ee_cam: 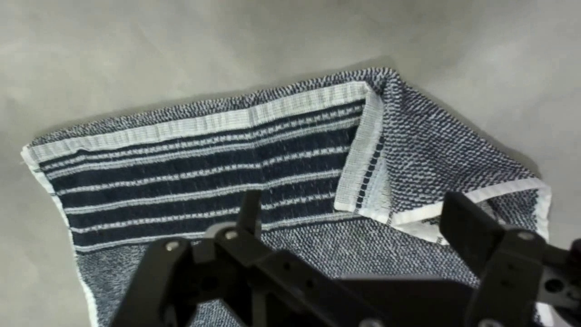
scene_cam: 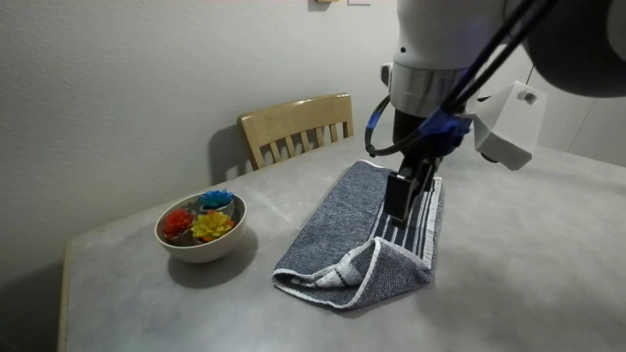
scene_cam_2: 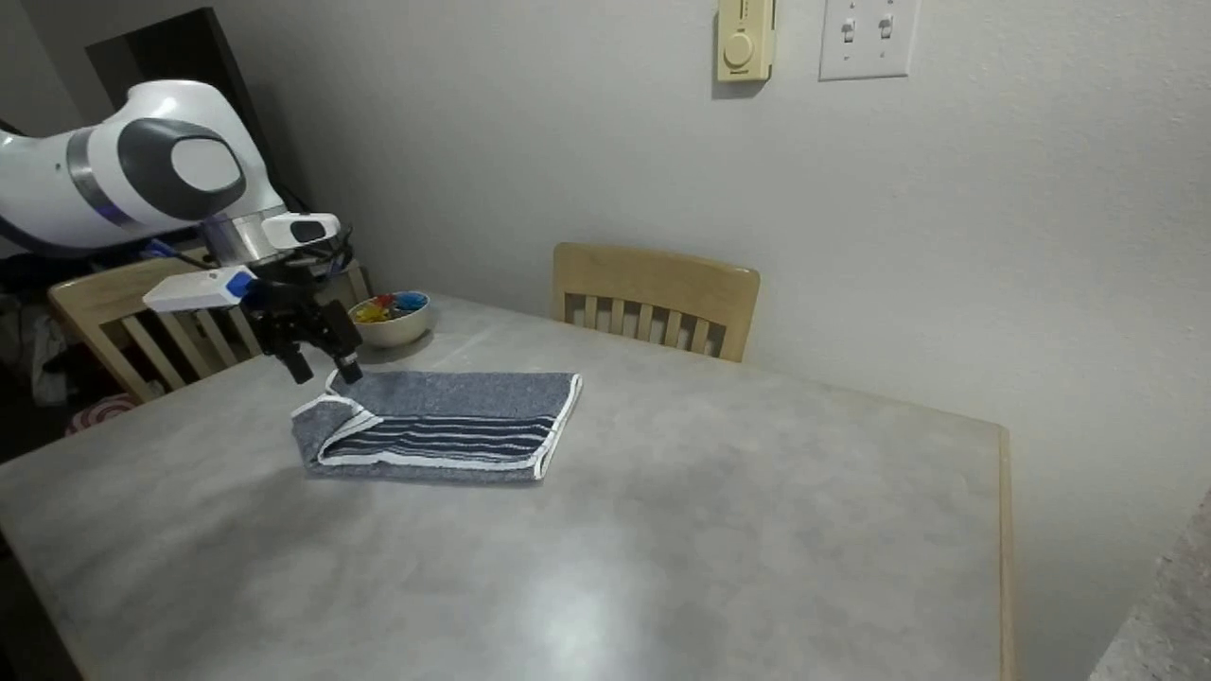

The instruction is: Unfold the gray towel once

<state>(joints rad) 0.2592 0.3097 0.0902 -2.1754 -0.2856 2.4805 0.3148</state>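
I see broad counter (scene_cam_2: pixel 757 539) for a hand to cross on the side of the towel (scene_cam_2: pixel 464 392) away from the bowl (scene_cam: pixel 203 253); a gap parts those two; the end effector (scene_cam_2: pixel 324 371) blocks the towel from above.

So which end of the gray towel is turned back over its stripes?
The right end of the gray towel in the wrist view: a flap there hides part of the stripes. The left end has no flap, its stripes uncovered.

We seem to be in a home, given the table (scene_cam_2: pixel 719 511), wooden chairs (scene_cam_2: pixel 653 272), light switches (scene_cam_2: pixel 849 31) and bowl (scene_cam: pixel 208 252) of flowers (scene_cam: pixel 212 226).
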